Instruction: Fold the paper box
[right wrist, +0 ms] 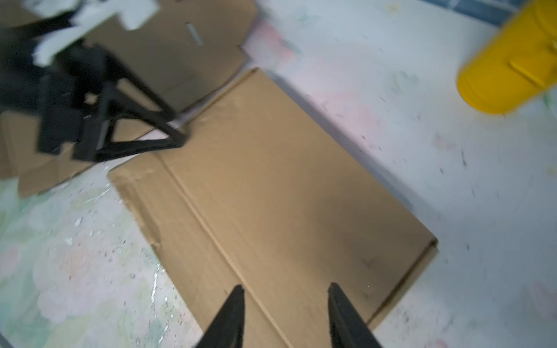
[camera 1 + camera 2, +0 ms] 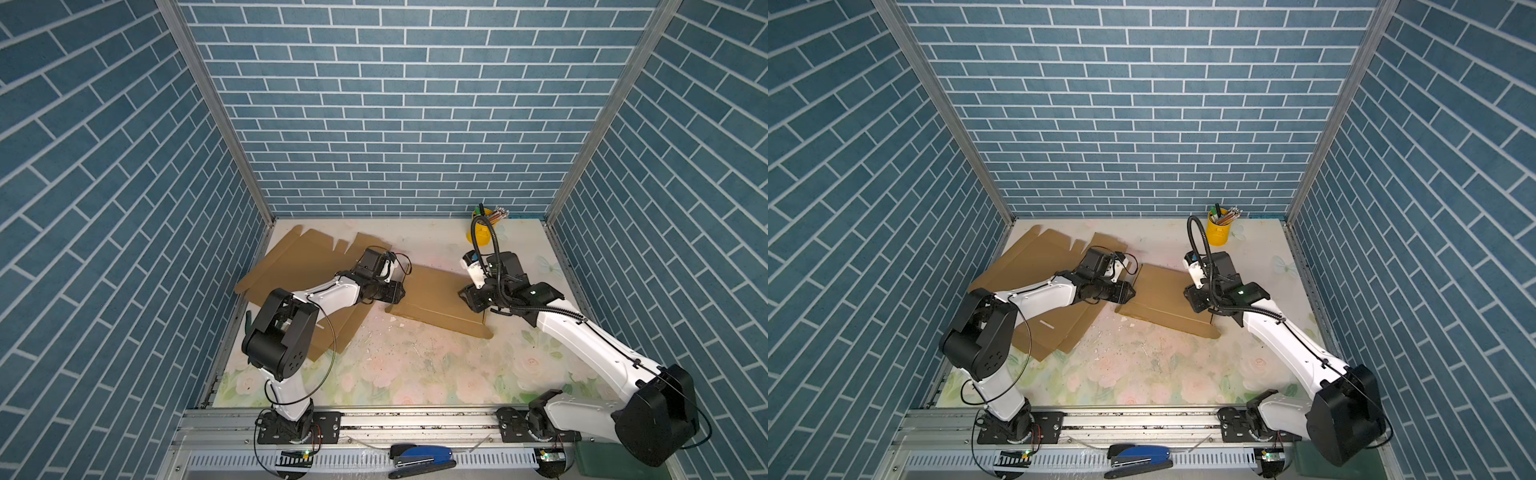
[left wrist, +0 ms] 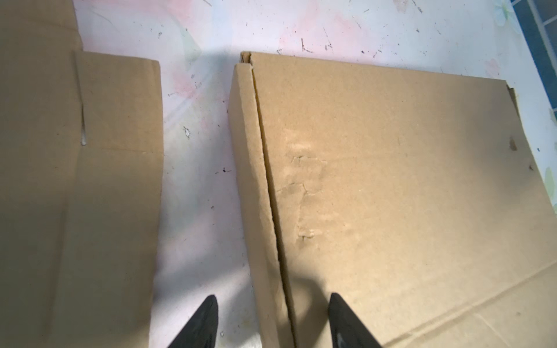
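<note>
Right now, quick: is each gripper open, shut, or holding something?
Left gripper: open, astride a folded edge of the paper box, gripping nothing.
Right gripper: open over the paper box, holding nothing.

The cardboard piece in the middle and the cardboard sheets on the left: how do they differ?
The middle piece is folded into a compact rectangle, with one edge strip turned over. The left sheets lie unfolded, with their flaps spread out. The middle piece has straight edges, but the left sheets have a notched outline. The left sheets cover more of the table than the middle piece. Both are plain brown cardboard lying on the floral table.
</note>
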{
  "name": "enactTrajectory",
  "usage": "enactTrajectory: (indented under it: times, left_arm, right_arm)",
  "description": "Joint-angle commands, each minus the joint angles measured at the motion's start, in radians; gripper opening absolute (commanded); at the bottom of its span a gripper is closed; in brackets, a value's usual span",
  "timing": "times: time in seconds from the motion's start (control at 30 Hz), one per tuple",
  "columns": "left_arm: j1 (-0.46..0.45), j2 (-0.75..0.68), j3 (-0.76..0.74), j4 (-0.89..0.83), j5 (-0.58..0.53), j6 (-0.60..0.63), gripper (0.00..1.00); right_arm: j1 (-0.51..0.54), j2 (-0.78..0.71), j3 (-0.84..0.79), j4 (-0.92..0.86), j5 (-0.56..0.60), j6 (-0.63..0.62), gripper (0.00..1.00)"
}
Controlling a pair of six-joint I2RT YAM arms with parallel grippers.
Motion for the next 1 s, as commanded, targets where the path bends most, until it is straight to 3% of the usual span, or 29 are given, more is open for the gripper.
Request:
enactTrajectory:
  times: [0.0, 0.13, 0.27, 0.5, 0.73, 0.87, 0.97]
  left_arm:
    - [0.008, 0.014, -0.023, 0.023, 0.031, -0.027, 0.59]
    - [0.013, 0.021, -0.021, 0.036, 0.036, -0.038, 0.59]
    - [0.014, 0.030, -0.030, 0.054, 0.044, -0.051, 0.58]
    - [0.014, 0.032, -0.080, 0.130, 0.082, -0.117, 0.50]
    - [0.013, 0.034, -0.118, 0.176, 0.102, -0.154, 0.39]
    - [0.020, 0.008, -0.120, 0.156, 0.102, -0.147, 0.41]
    - [0.060, -0.003, -0.111, 0.156, 0.135, -0.154, 0.48]
  right_arm:
    - [-0.087, 0.022, -0.052, -0.138, 0.098, 0.347, 0.40]
    - [-0.156, -0.002, -0.146, -0.103, 0.066, 0.458, 0.49]
    - [-0.176, 0.043, -0.195, 0.009, -0.058, 0.480, 0.56]
    - [-0.179, 0.156, -0.178, 0.085, -0.080, 0.479, 0.57]
    - [-0.180, 0.216, -0.161, 0.119, -0.100, 0.449, 0.33]
    - [-0.195, 0.208, -0.160, 0.122, -0.112, 0.440, 0.45]
    - [-0.222, 0.213, -0.146, 0.110, -0.167, 0.413, 0.50]
